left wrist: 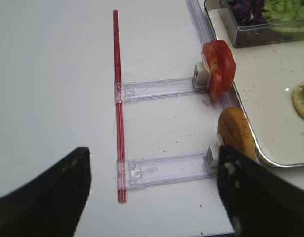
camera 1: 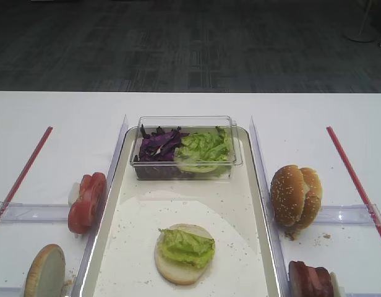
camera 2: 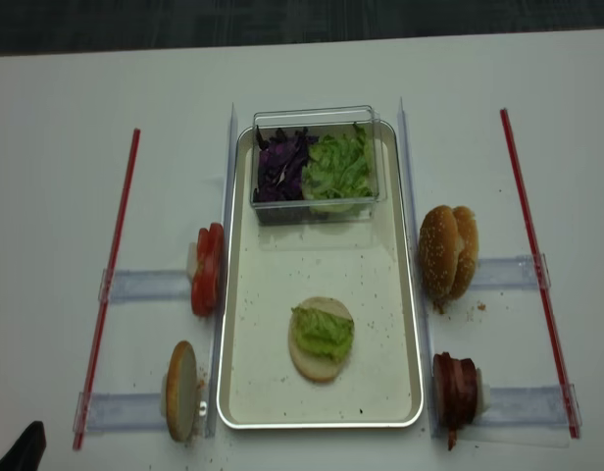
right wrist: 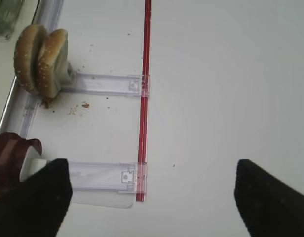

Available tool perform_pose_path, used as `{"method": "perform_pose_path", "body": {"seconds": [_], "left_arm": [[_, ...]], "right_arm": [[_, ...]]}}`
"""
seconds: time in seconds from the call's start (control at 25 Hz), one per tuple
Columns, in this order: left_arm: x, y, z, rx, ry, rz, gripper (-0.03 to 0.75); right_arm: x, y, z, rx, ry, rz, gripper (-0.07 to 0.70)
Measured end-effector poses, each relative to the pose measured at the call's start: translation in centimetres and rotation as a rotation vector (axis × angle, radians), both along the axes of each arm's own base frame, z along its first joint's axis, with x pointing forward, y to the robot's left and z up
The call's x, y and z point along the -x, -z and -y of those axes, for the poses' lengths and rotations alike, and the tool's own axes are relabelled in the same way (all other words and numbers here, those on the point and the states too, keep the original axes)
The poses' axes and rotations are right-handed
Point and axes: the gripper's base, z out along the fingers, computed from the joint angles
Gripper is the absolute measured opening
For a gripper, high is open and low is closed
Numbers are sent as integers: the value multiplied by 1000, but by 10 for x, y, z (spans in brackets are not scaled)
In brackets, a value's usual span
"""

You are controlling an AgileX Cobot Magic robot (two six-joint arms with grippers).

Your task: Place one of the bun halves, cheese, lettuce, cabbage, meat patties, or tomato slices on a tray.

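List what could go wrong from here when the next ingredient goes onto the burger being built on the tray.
1. The lettuce sits loose and ruffled on the bun half; a patty or tomato set down off-centre may slide or drag it off.
2. The meat patties and tomato slices stand on edge in tight rows, so a grasp may take two or topple the rest.
3. The tray has a raised rim a low-carried item could catch.

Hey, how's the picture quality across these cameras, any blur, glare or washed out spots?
Exterior high: sharp and evenly lit, with only soft shadows around the tray. Realsense overhead: softer, and the table looks slightly washed out. Right wrist: the dark fingers at the bottom are blurred, and the bun halves are a little soft. Left wrist: the fingers are blurred too; the tomato slices are clear.
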Motion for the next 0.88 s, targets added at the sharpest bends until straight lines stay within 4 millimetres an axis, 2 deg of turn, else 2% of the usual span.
{"method": "perform_pose_path", "body": {"seconds": [0.24,0.88], "left_arm": [[0,0,0,0,0,0,491],[0,0,0,0,0,0,491]], "right_arm": [[11,2,0,2,2,90,679],[17,3,-1,4,2,143,679]]}}
